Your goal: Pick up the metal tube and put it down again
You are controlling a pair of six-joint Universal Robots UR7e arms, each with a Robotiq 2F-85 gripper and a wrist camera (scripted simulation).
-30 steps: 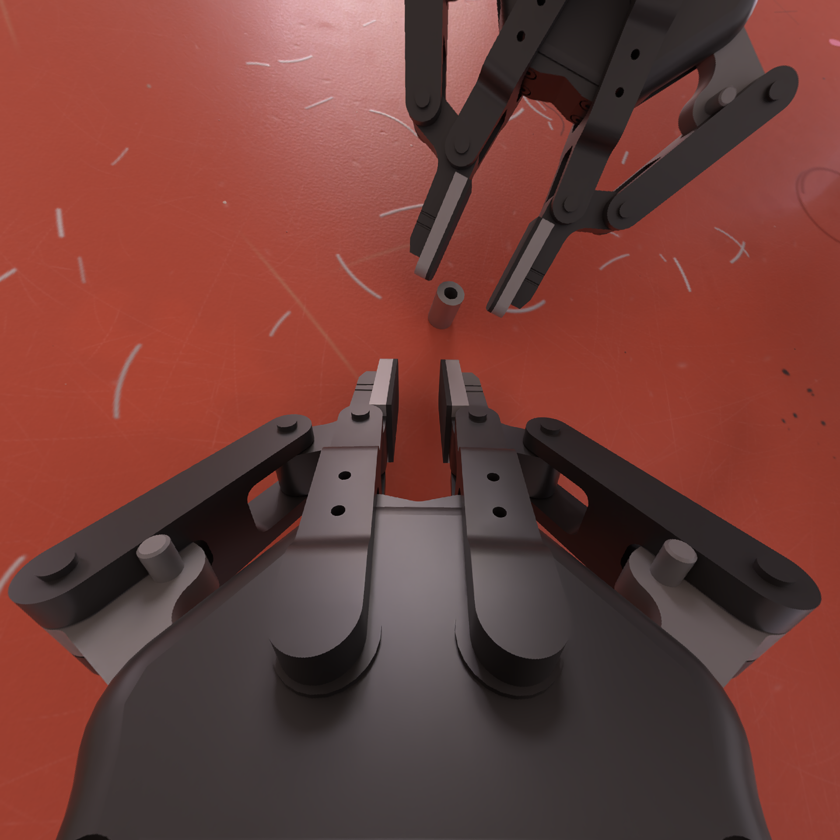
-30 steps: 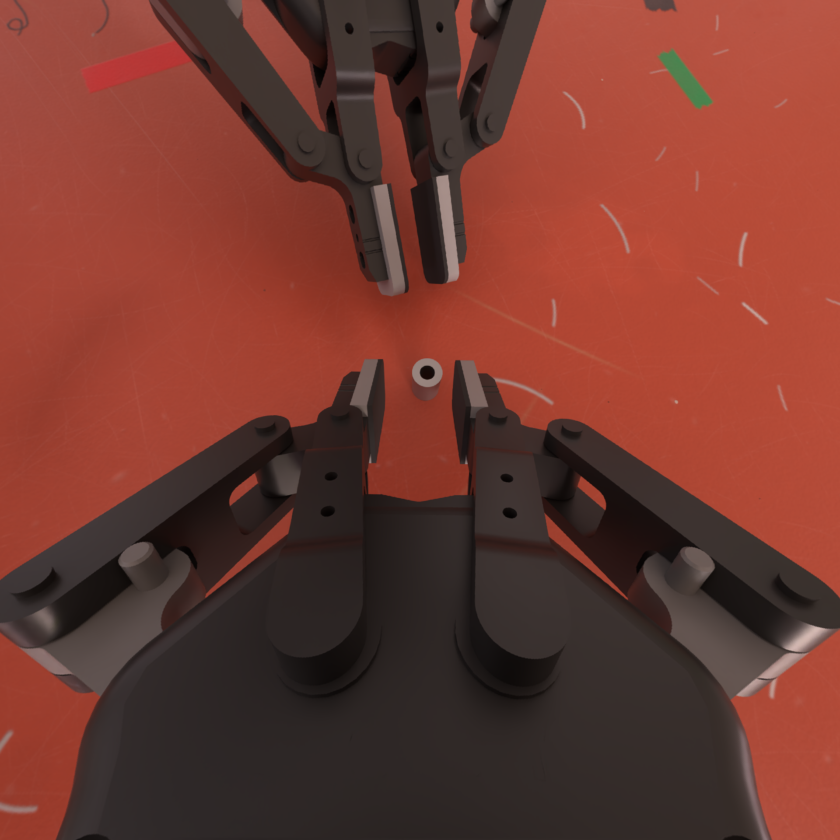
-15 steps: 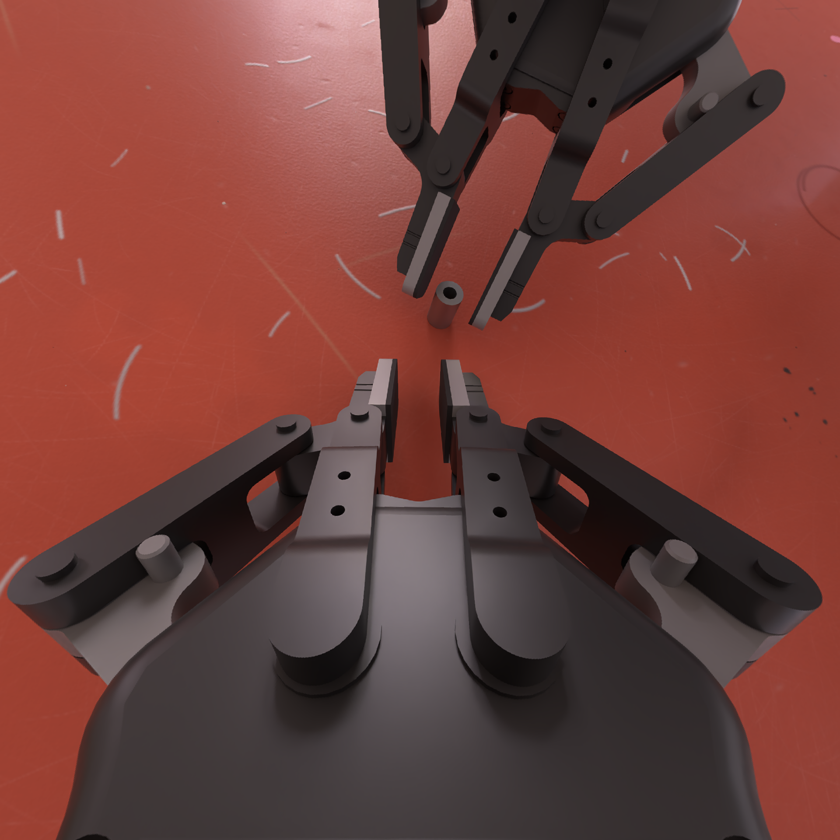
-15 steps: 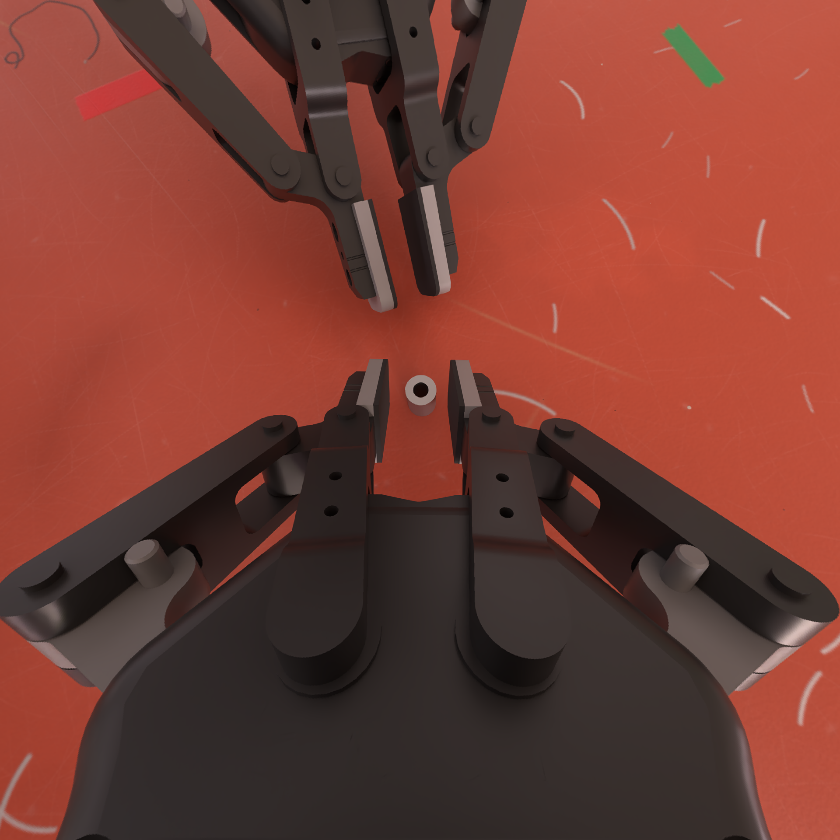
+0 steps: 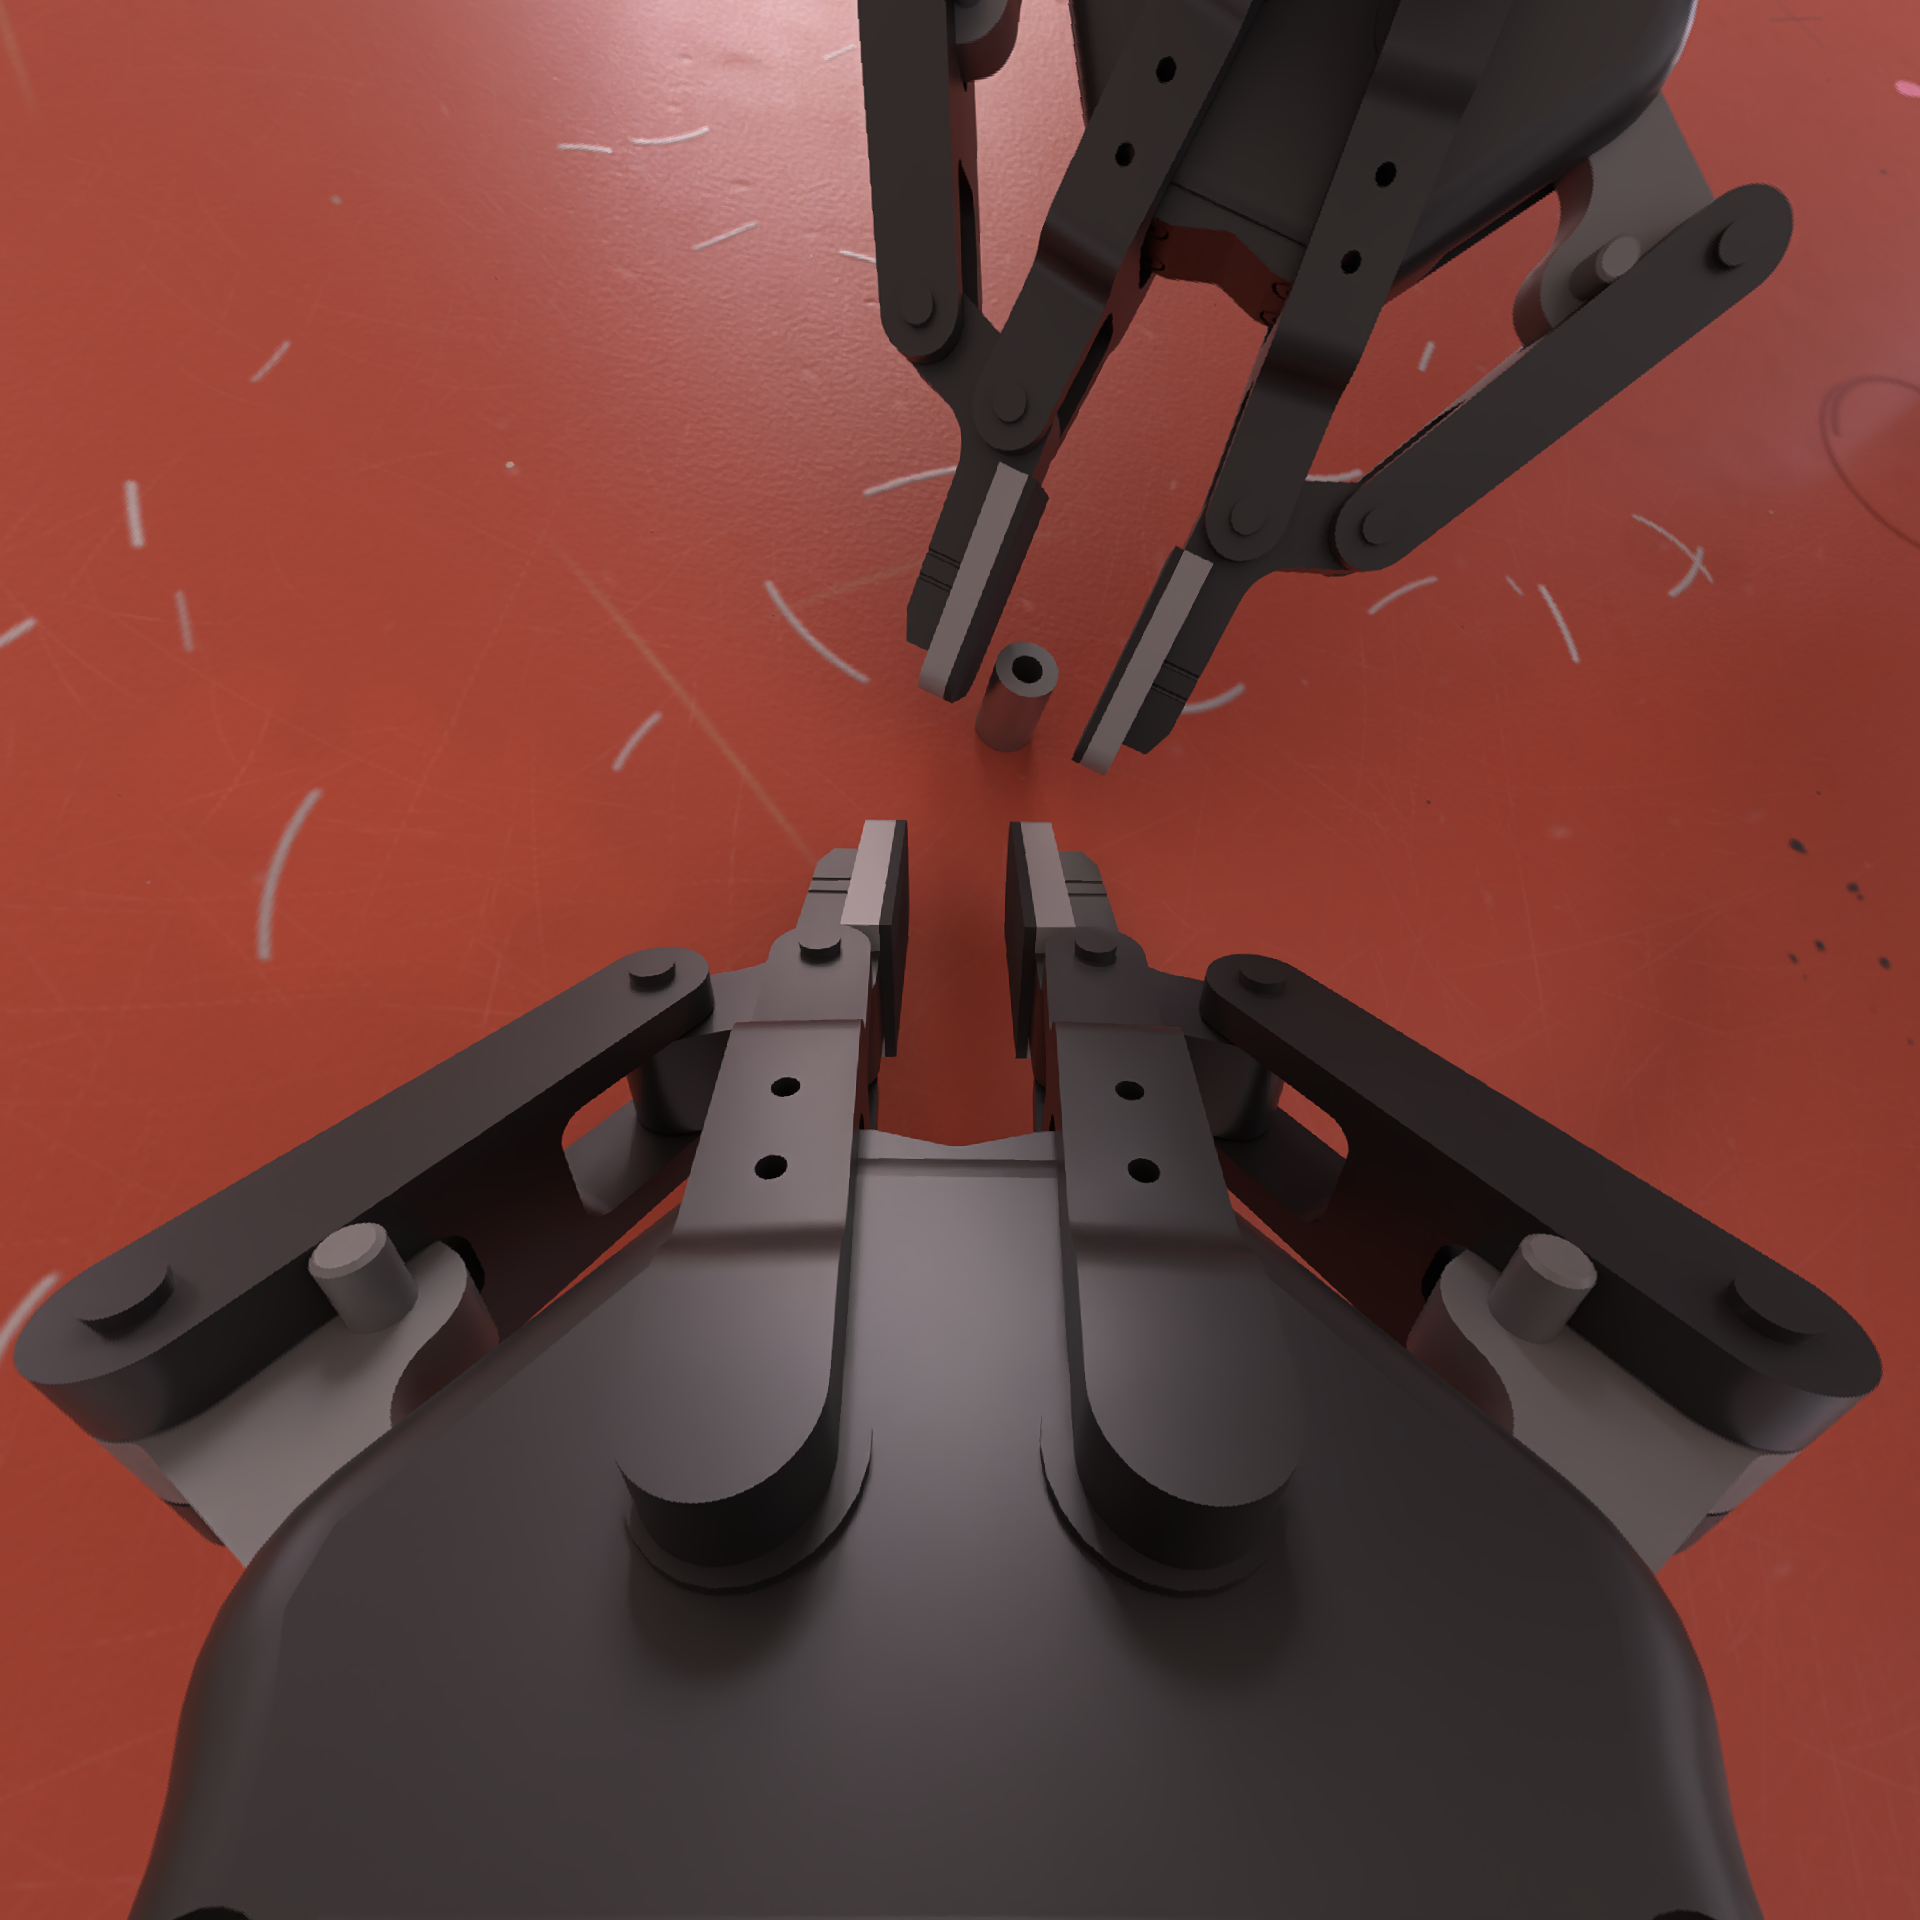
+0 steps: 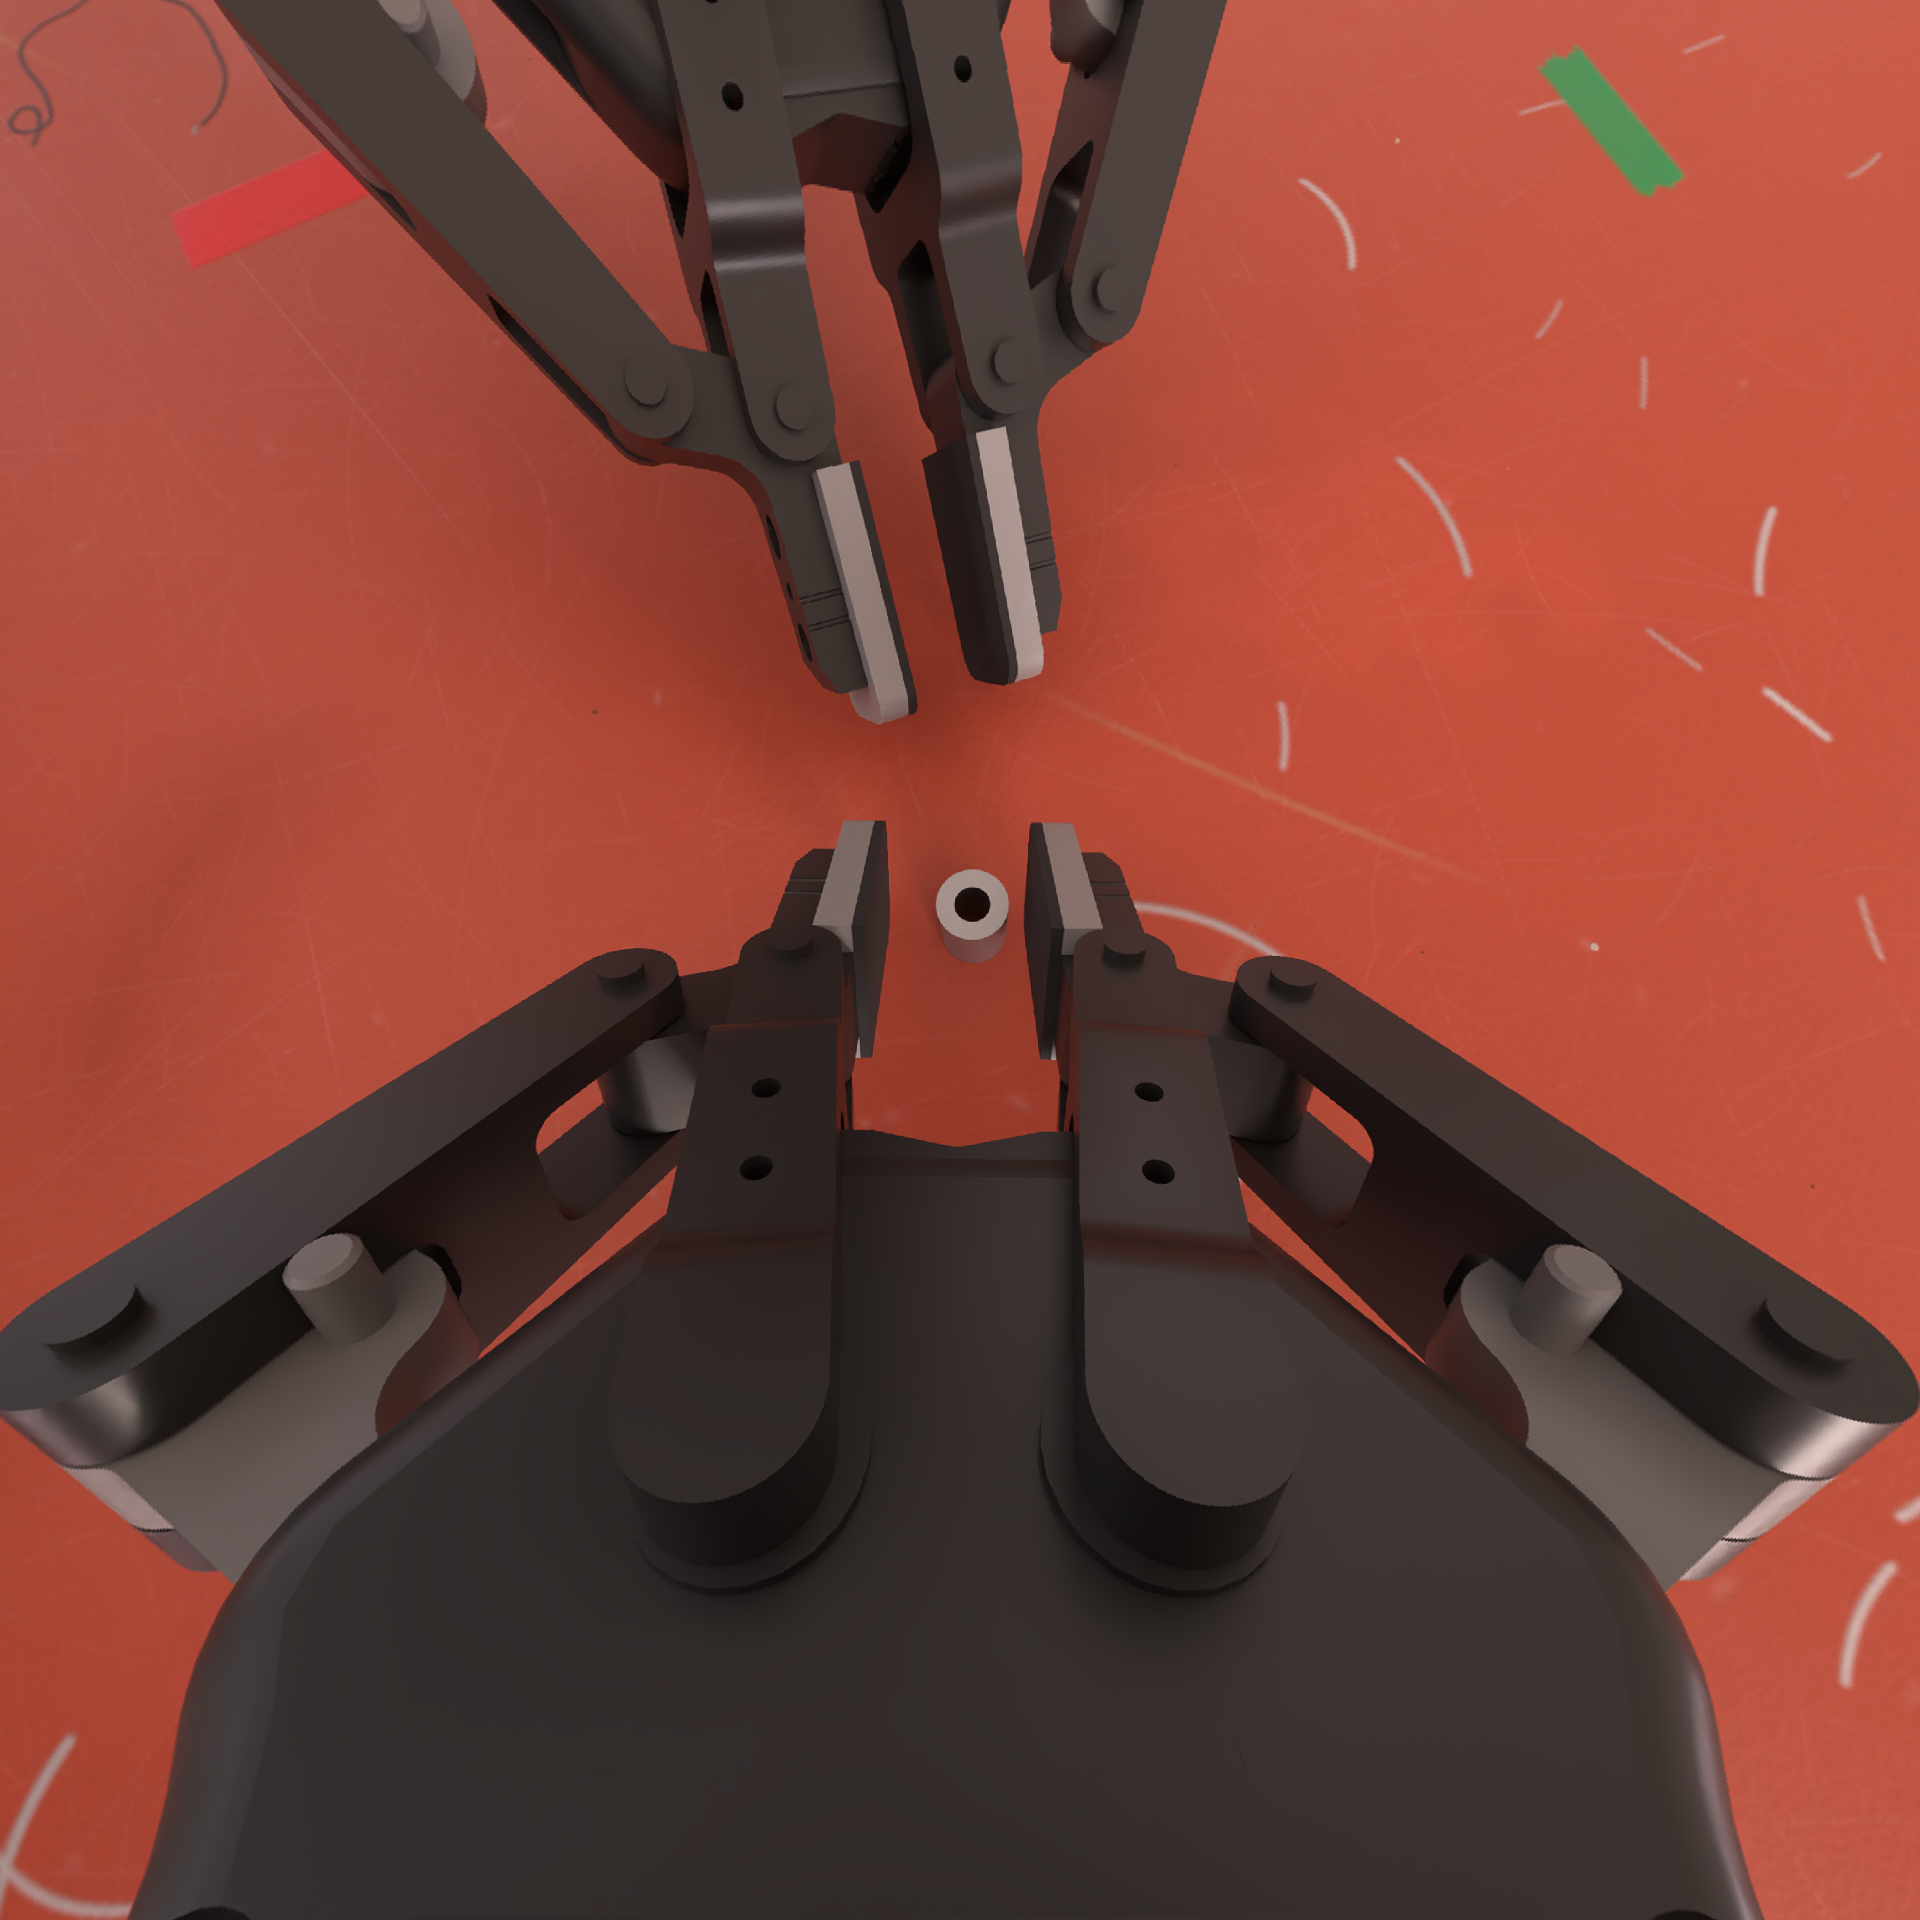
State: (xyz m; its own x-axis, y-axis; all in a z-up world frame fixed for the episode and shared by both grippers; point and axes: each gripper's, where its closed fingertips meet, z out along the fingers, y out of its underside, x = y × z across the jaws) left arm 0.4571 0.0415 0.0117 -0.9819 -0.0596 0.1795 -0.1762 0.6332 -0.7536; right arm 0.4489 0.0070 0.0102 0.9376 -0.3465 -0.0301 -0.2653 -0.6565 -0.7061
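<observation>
Tube [image 6: 971, 914] upright on counter [image 6: 416, 727], between my right pincer [image 6: 956, 883] pads, untouched, gaps both sides; left pincer [image 5: 956, 883] nearly closed, empty.

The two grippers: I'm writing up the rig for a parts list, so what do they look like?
Both match. The left gripper and right gripper have a rounded dark grey body, black linkage bars joined by round pins, lighter grey brackets at the sides, and two slim fingers faced with flat pale grey pads. No cables or markings show.
</observation>
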